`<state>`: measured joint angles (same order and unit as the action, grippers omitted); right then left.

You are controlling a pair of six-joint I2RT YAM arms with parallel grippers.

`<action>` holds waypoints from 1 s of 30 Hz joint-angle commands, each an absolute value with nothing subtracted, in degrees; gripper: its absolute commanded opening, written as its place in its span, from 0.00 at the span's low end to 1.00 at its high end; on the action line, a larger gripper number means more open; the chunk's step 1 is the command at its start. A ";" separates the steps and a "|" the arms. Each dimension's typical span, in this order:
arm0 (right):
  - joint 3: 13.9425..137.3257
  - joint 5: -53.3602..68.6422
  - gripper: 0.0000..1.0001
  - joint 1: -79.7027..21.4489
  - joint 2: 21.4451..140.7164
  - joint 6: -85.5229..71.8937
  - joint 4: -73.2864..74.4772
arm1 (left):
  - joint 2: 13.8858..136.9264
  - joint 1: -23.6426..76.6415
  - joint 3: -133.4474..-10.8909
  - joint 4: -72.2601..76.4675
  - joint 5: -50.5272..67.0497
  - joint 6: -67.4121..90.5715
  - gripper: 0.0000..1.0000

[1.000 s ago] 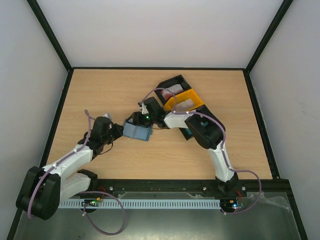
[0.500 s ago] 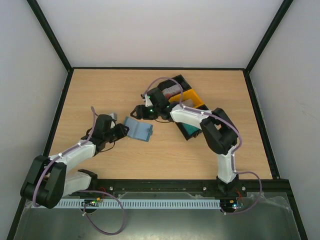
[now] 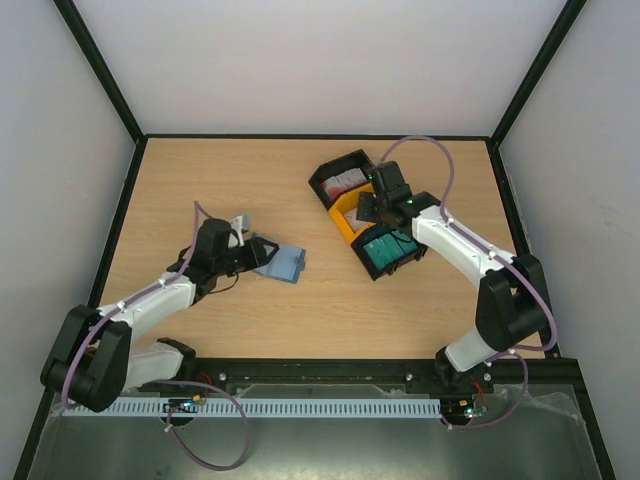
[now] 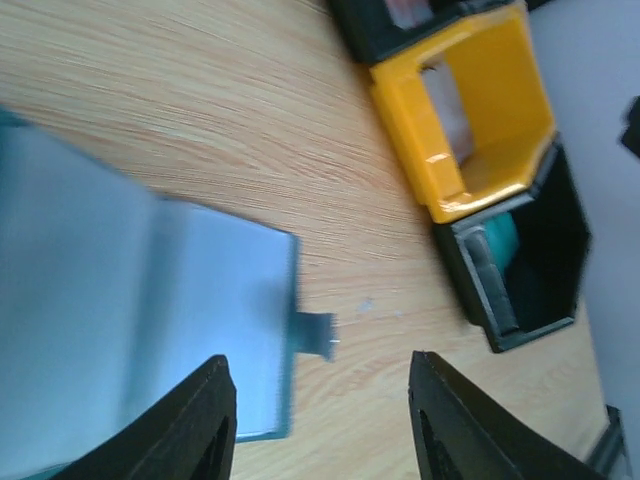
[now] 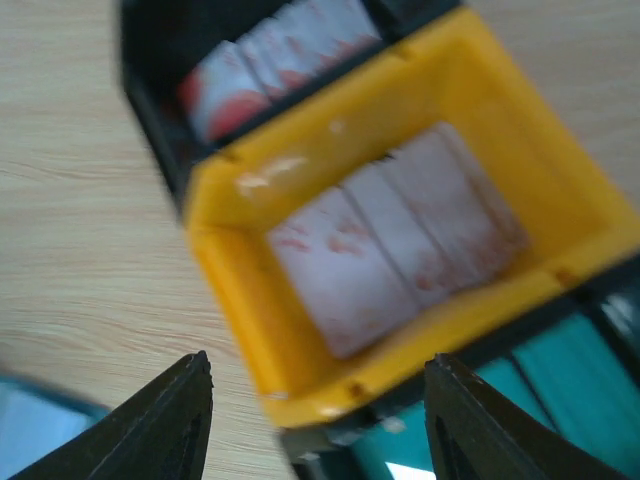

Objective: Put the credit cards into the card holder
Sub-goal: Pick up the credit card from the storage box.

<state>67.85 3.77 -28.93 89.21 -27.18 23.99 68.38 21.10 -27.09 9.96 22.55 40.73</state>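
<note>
The teal-blue card holder (image 3: 285,264) (image 4: 140,320) lies flat on the wood, its small clasp tab (image 4: 317,333) sticking out at one edge. My left gripper (image 3: 256,254) (image 4: 320,430) is open right at its left end; one finger overlaps the cover and nothing is gripped. My right gripper (image 3: 372,208) (image 5: 320,430) hangs open and empty over the yellow bin (image 3: 348,216) (image 5: 230,290). That bin holds pale credit cards (image 5: 400,250). Red-and-white credit cards (image 3: 345,180) (image 5: 270,60) and teal credit cards (image 3: 392,248) (image 5: 560,370) sit in the two black bins.
The three bins stand in a slanted row right of centre: black (image 3: 330,170), yellow, black (image 3: 372,268). A black frame (image 3: 300,137) runs round the table with grey walls behind. A corner of the card holder (image 5: 30,430) shows in the right wrist view.
My left gripper has opened and let go of the card holder, which now rests on the table. My right arm has swung right, from the card holder to above the yellow bin.
</note>
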 commanded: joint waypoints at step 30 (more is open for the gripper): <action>62.32 2.02 0.52 -26.37 101.50 -19.69 31.98 | 109.88 44.01 -57.71 16.96 23.46 43.38 0.25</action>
<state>63.00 -0.64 -26.50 100.51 -19.88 31.44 107.94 43.51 -55.77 17.56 24.05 42.72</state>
